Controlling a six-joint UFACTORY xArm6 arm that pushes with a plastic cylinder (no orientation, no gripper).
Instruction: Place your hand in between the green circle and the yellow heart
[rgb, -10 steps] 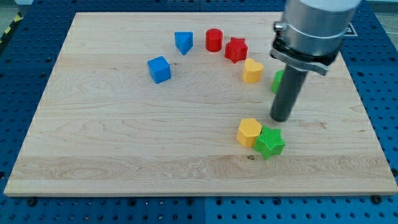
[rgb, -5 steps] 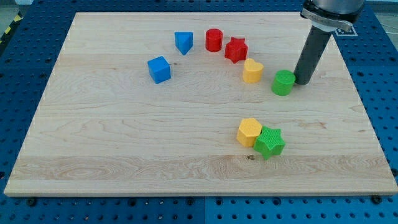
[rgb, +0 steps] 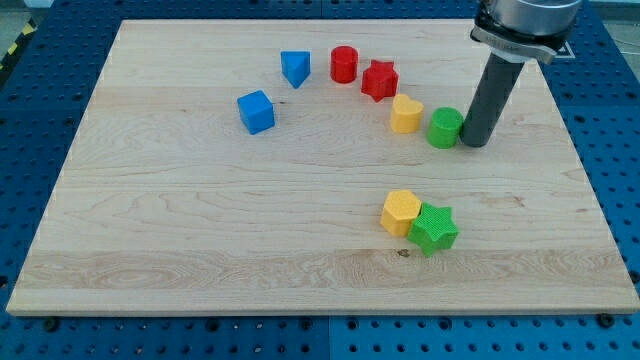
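Note:
The green circle (rgb: 444, 128) lies on the wooden board (rgb: 200, 200) at the right of the middle. The yellow heart (rgb: 405, 114) lies just to its left and slightly higher, with a small gap between them. My tip (rgb: 474, 143) stands on the board at the green circle's right side, touching it or nearly so. The rod rises from there toward the view's top right.
A red star (rgb: 379, 79), a red cylinder (rgb: 344, 64), a blue triangle (rgb: 294, 68) and a blue cube (rgb: 256, 111) form an arc to the left. A yellow hexagon (rgb: 401, 212) and a green star (rgb: 433, 229) touch lower down.
My tip swung from below the green circle to its right side, then moved left. The green circle slid left toward the yellow heart.

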